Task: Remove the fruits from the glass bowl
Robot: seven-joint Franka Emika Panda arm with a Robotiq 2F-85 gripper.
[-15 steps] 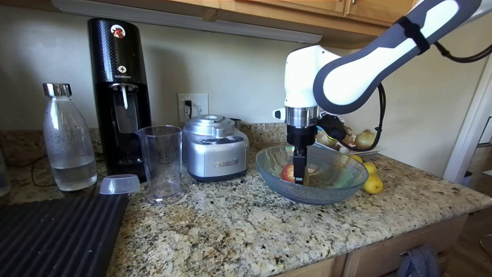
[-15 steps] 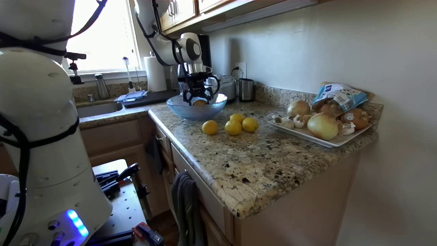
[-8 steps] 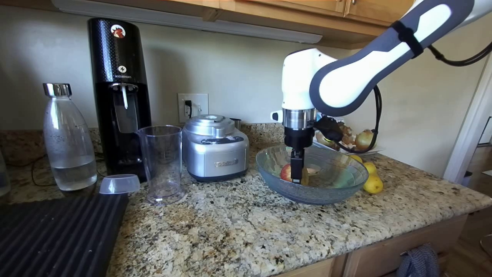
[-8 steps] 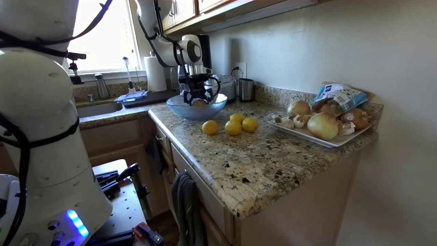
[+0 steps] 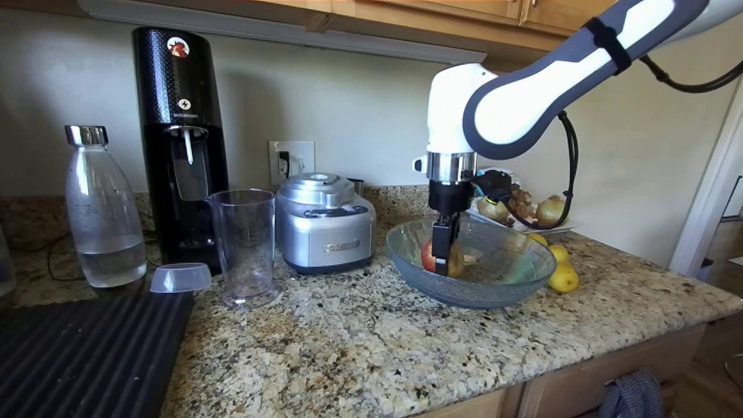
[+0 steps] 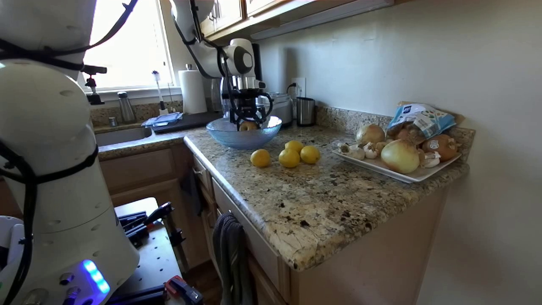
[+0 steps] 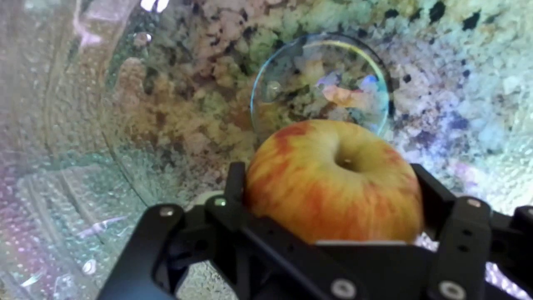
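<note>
A red-and-yellow apple point(image 7: 329, 196) is between the black fingers of my gripper point(image 7: 327, 168) in the wrist view, with a finger against each side. The apple shows in both exterior views point(image 5: 428, 257) point(image 6: 249, 126), inside the clear glass bowl point(image 5: 487, 295). My gripper point(image 5: 442, 266) points straight down into the bowl, its fingertips below the rim. Whether the apple touches the bowl's bottom I cannot tell. Several yellow lemons point(image 6: 289, 158) lie on the counter beside the bowl point(image 6: 243, 142); some also show in an exterior view point(image 5: 563, 278). I see no other fruit in the bowl.
A steel food processor point(image 5: 326, 232) and a tall clear cup point(image 5: 244, 249) stand beside the bowl. A white tray point(image 6: 408, 177) holds onions and garlic near the wall. A black soda machine point(image 5: 180, 151) and a bottle point(image 5: 107, 220) stand farther along. Cabinets point(image 5: 406, 26) hang above.
My gripper first sinks slightly, then the wrist rises a little while the fingers close around the apple. The apple shifts and turns slightly between them. The lemons and bowl stay in place.
</note>
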